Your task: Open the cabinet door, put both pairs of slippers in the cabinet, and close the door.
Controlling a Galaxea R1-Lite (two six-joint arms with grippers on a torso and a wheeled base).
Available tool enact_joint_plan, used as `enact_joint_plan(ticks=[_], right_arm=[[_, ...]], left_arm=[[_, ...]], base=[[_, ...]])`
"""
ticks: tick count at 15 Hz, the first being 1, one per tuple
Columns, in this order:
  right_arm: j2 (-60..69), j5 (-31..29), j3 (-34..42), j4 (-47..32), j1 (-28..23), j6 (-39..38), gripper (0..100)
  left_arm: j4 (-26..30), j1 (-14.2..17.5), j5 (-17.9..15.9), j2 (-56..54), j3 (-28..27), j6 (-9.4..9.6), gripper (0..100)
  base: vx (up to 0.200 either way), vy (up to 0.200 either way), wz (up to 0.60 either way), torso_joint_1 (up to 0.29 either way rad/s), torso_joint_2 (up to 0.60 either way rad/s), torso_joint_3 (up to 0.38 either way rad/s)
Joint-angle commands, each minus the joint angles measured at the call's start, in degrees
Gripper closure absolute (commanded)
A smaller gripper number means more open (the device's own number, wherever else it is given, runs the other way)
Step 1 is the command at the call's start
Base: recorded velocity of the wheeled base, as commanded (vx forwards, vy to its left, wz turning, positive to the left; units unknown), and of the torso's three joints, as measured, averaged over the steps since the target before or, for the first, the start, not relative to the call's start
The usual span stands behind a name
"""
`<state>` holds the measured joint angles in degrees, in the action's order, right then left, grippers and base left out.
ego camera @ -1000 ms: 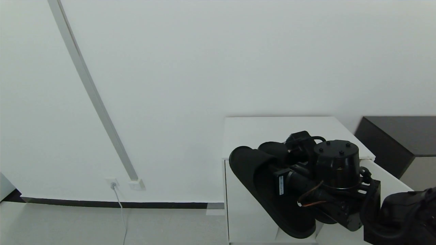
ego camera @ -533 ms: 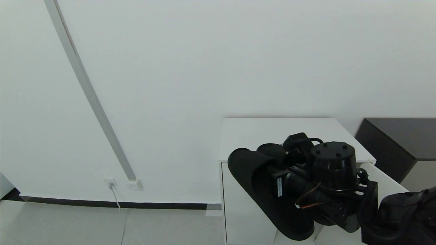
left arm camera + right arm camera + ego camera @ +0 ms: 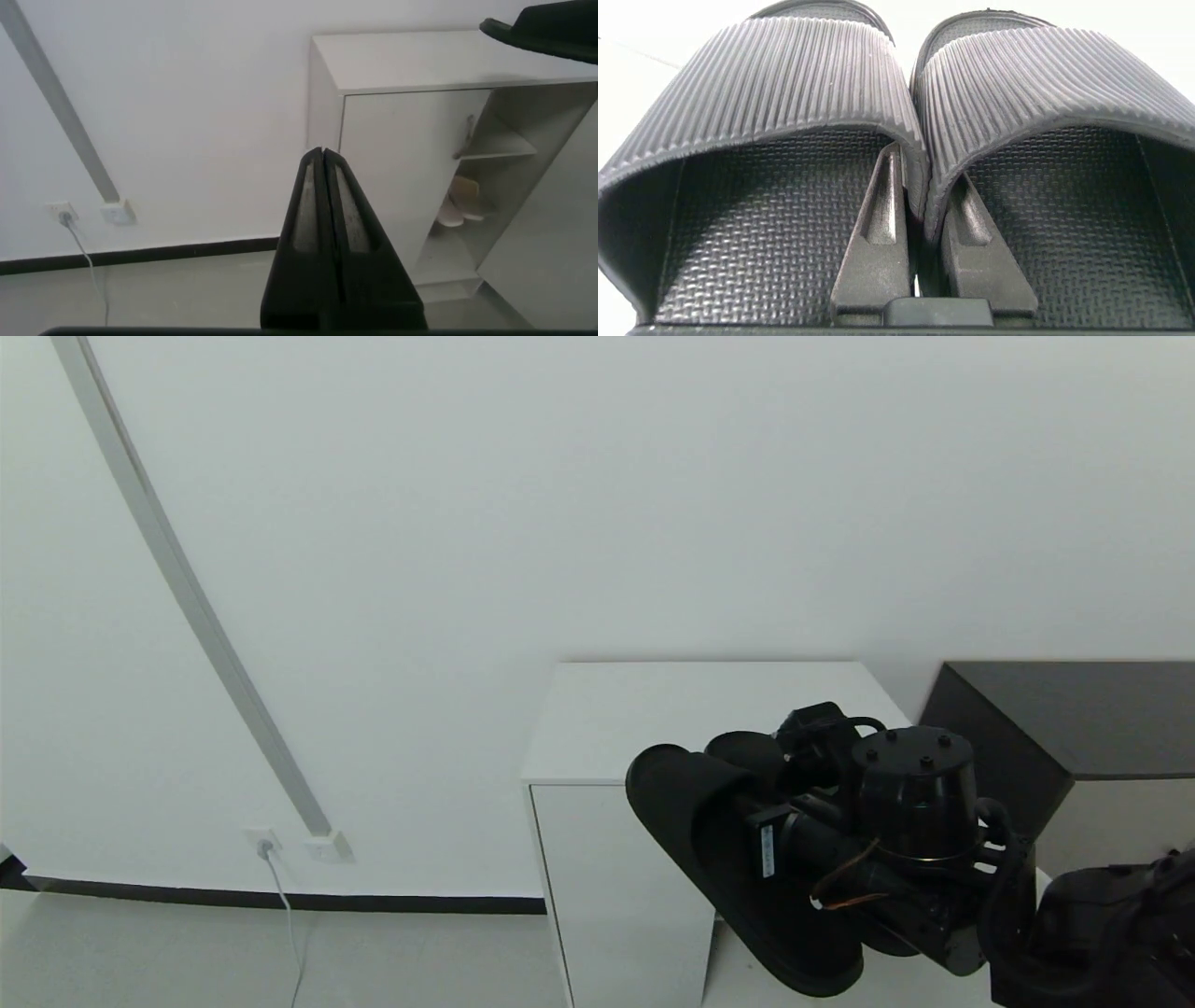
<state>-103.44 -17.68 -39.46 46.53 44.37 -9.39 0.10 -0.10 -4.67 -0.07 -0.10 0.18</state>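
Note:
A pair of black slippers (image 3: pixel 714 831) hangs in front of the white cabinet (image 3: pixel 691 705), held side by side with the toes up. My right gripper (image 3: pixel 920 210) is shut on the slippers' (image 3: pixel 803 103) two inner edges, pinching them together. The cabinet (image 3: pixel 411 65) stands against the wall with its right door (image 3: pixel 561 196) swung open. Inside it, a light-coloured pair of slippers (image 3: pixel 458 201) lies on a lower shelf, with another shelf (image 3: pixel 495 145) above. My left gripper (image 3: pixel 322 163) is shut and holds nothing, some way off from the cabinet's left side.
A dark cabinet (image 3: pixel 1055 719) stands right of the white one. A wall socket with a cable (image 3: pixel 266 847) and a slanted grey strip (image 3: pixel 187 588) are on the wall to the left. Bare floor (image 3: pixel 233 952) lies left of the cabinet.
The whole head view has shifted, so the cabinet and wall strip now appear further left. The right arm and the black slippers keep the same place in the picture.

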Motion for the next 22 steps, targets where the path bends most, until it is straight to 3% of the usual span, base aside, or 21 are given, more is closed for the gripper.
enact_joint_plan(ticks=[1, 10, 22], right_arm=[[-0.2, 0.0, 0.0, 0.1, 0.0, 0.0, 100], [0.2, -1.2, 0.7, 0.8, 0.0, 0.0, 100], [0.0, -1.1, 4.3, 6.5, 0.0, 3.1, 100]], left_arm=[[0.0, 0.0, 0.0, 0.1, 0.0, -0.01, 100], [0.0, 0.0, -0.1, 0.1, 0.0, -0.01, 100], [0.0, 0.0, 0.0, 0.1, 0.0, -0.01, 100]], base=[[0.0, -0.2, 0.0, 0.002, 0.0, 0.007], [0.0, -0.2, 0.0, 0.001, 0.0, 0.001], [0.0, 0.0, 0.0, 0.0, 0.0, 0.0]])
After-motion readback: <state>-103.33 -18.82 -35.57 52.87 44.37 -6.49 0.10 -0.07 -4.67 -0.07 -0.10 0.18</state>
